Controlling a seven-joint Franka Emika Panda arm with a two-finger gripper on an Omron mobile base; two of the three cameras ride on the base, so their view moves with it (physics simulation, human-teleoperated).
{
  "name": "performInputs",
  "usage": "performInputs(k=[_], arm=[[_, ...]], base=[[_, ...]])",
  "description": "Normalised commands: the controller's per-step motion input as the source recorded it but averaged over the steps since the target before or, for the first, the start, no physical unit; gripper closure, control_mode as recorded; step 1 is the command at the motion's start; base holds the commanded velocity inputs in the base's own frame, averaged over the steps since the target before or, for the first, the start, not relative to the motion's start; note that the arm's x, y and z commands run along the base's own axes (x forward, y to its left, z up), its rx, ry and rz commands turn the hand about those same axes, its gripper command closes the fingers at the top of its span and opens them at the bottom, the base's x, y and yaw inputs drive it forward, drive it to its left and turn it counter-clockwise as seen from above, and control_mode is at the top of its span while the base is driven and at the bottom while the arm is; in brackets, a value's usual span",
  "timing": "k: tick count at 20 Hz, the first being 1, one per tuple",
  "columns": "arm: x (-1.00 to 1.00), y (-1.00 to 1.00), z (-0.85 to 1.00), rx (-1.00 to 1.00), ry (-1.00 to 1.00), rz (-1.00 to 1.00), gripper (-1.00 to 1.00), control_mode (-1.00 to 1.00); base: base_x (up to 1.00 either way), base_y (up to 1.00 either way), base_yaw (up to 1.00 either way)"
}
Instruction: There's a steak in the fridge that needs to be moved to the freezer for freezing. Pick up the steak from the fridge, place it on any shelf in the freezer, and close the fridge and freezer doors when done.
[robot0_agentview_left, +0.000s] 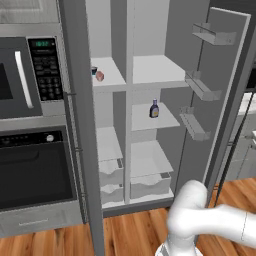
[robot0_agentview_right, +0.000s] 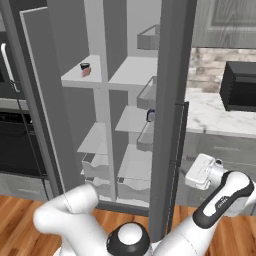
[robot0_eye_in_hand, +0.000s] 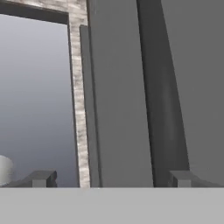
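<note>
While its jaws stand wide apart with nothing between them, the gripper (robot0_eye_in_hand: 109, 178) faces the edge of the wide grey fridge door (robot0_eye_in_hand: 120, 96), close up (in the right base view the hand (robot0_agentview_right: 202, 171) sits just beside that door's dark handle (robot0_agentview_right: 178, 150)). Both doors hang open. Inside, the steak (robot0_agentview_left: 100, 76) lies on an upper shelf of the narrower white compartment (robot0_agentview_left: 107, 145), beside a small dark cup (robot0_agentview_left: 93, 70). A purple-blue bottle (robot0_agentview_left: 154, 109) stands on a middle shelf of the wider compartment (robot0_agentview_left: 152, 70).
</note>
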Motion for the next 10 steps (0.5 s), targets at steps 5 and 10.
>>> performInputs(k=[5, 10], arm=[[0.56, 0.00, -0.34, -0.02, 0.00, 0.00, -1.00, -1.00], [0.27, 0.01, -0.27, -0.01, -0.03, 0.00, -1.00, -1.00]], base=[[0.00, 0.00, 0.00], [0.00, 0.00, 0.00]])
